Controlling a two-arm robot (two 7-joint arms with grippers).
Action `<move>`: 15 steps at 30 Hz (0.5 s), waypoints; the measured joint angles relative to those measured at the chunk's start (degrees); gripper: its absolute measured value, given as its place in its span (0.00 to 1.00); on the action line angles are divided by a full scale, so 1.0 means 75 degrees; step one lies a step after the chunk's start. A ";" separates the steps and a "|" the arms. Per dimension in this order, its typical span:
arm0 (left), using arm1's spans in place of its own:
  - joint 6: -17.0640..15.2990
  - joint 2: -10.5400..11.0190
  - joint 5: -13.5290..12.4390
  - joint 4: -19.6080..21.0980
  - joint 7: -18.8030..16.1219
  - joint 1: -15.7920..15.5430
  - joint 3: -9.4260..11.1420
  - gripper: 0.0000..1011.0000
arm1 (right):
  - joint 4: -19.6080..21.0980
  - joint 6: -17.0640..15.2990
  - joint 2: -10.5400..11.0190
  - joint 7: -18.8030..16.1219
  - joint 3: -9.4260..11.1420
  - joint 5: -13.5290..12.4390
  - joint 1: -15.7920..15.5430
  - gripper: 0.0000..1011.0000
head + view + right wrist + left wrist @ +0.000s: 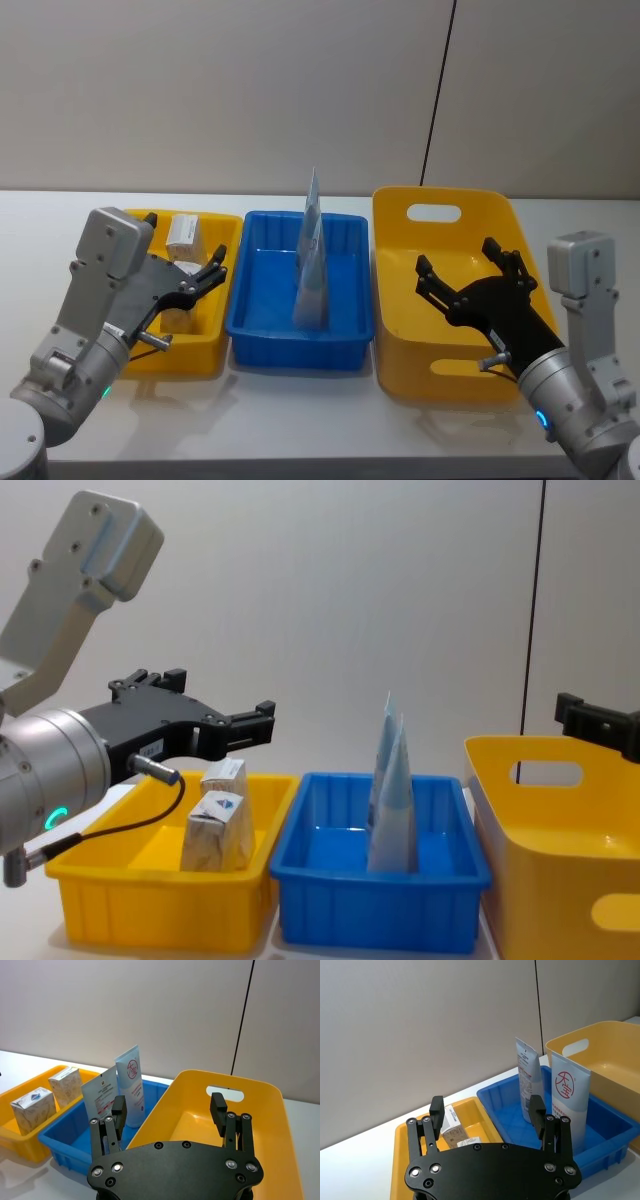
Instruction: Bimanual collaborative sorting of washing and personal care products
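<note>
Two whitish-beige block packs [217,830] [225,777] stand in the small yellow bin [185,355] on the left; they also show as packs [33,1110] [65,1085] in the right wrist view. Two white tapering tubes [312,280] [311,210] stand upright in the blue bin [300,350] in the middle. My left gripper [205,275] hovers open over the small yellow bin, above the packs, holding nothing. Above the large yellow bin [440,375] on the right, my right gripper [460,262] hangs open and empty.
The three bins stand side by side on a white table [300,425] against a grey wall. The large yellow bin has a handle slot [433,213] in its far wall and nothing inside. Free table surface lies in front of the bins.
</note>
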State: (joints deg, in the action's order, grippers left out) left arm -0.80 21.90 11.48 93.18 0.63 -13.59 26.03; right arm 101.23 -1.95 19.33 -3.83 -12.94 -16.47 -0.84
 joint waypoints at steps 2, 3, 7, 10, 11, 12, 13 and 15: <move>0.0000 0.0000 0.0000 0.0000 0.0000 0.0000 0.0000 0.99 | 0.0000 0.0000 0.0000 0.0000 0.0000 0.0000 0.0000 0.99; 0.0000 0.0000 0.0000 0.0000 0.0000 0.0000 -0.0001 0.99 | 0.0000 0.0000 0.0000 0.0000 0.0000 0.0000 0.0000 0.99; 0.0000 0.0000 0.0000 0.0000 0.0000 0.0000 0.0000 0.99 | 0.0000 0.0000 0.0000 0.0000 0.0000 0.0000 0.0000 0.99; 0.0000 -0.0001 0.0000 0.0000 0.0000 0.0000 0.0000 0.99 | 0.0000 0.0000 0.0000 0.0000 0.0000 0.0000 0.0000 0.99; 0.0000 0.0000 0.0000 0.0000 0.0000 0.0000 0.0000 0.99 | 0.0000 0.0000 0.0000 0.0000 0.0000 0.0000 0.0000 0.99; 0.0000 0.0000 0.0000 0.0000 0.0000 0.0000 0.0000 0.99 | 0.0000 0.0000 0.0000 0.0000 0.0000 0.0000 0.0000 0.99; 0.0000 0.0000 0.0000 0.0000 0.0000 0.0000 0.0000 0.99 | 0.0000 0.0000 0.0000 0.0001 0.0000 0.0000 0.0000 0.99; 0.0000 0.0000 0.0000 0.0000 0.0000 0.0000 0.0000 0.99 | 0.0000 0.0000 0.0000 0.0000 0.0000 0.0000 0.0000 0.99</move>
State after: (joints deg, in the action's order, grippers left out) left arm -0.79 21.89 11.48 93.18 0.63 -13.59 26.03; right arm 101.23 -1.95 19.33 -3.83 -12.94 -16.46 -0.84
